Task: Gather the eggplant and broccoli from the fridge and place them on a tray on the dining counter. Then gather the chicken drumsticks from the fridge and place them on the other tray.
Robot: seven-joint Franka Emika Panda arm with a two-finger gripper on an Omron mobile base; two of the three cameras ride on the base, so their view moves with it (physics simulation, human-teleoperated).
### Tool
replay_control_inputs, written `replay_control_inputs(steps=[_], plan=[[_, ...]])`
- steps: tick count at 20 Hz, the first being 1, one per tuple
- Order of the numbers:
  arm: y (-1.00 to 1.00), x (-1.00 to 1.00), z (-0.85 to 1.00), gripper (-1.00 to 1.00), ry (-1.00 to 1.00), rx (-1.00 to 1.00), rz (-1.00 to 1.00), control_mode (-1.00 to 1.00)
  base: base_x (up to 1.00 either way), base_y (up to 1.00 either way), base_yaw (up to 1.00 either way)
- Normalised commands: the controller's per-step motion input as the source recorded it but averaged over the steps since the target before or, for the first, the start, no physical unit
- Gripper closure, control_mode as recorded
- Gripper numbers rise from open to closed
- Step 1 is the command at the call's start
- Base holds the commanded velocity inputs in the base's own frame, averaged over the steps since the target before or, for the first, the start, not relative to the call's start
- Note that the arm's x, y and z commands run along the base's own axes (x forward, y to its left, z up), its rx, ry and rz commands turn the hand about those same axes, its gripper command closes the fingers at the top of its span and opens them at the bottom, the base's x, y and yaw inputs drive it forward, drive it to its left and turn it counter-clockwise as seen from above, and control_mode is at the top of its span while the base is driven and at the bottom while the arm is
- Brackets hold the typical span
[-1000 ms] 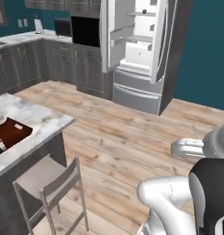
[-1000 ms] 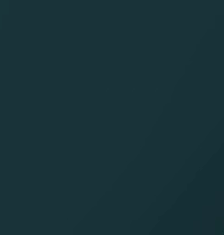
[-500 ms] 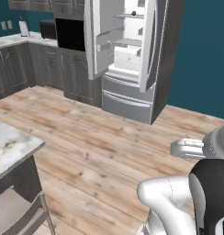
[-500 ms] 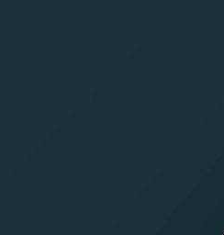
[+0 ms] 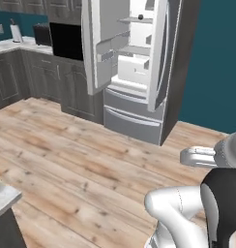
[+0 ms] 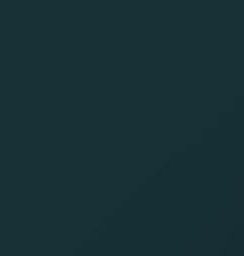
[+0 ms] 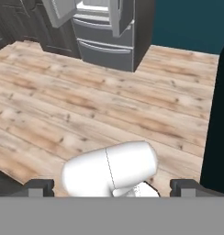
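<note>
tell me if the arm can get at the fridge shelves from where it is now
Probably not yet. The fridge stands open, so its shelves are exposed, but a wide stretch of wooden floor lies between it and the arm. The gripper, jaws open, sits low by the base.

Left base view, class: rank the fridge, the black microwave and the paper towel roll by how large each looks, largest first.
1. fridge, by far the largest.
2. black microwave.
3. paper towel roll, smallest.
The roll and microwave sit farther back than the fridge, so they look smaller than they are.
</note>
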Motion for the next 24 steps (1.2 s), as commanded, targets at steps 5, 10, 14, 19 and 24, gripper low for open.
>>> replay_control_inputs(steps=[5,10,14,19,24], plan=[[0.00,0.00,0.00,-1.00,0.00,0.00,0.00,1.00,1.00,0.06,0.00],[0.00,0.00,0.00,-1.00,0.00,0.00,0.00,1.00,1.00,0.05,0.00],[0.00,0.00,0.00,-1.00,0.00,0.00,0.00,1.00,0.97,0.04,-0.03],[0.00,0.00,0.00,-1.00,0.00,0.00,0.00,1.00,0.95,0.03,-0.04],[0.00,0.00,0.00,-1.00,0.00,0.00,0.00,1.00,0.92,0.04,-0.05]])
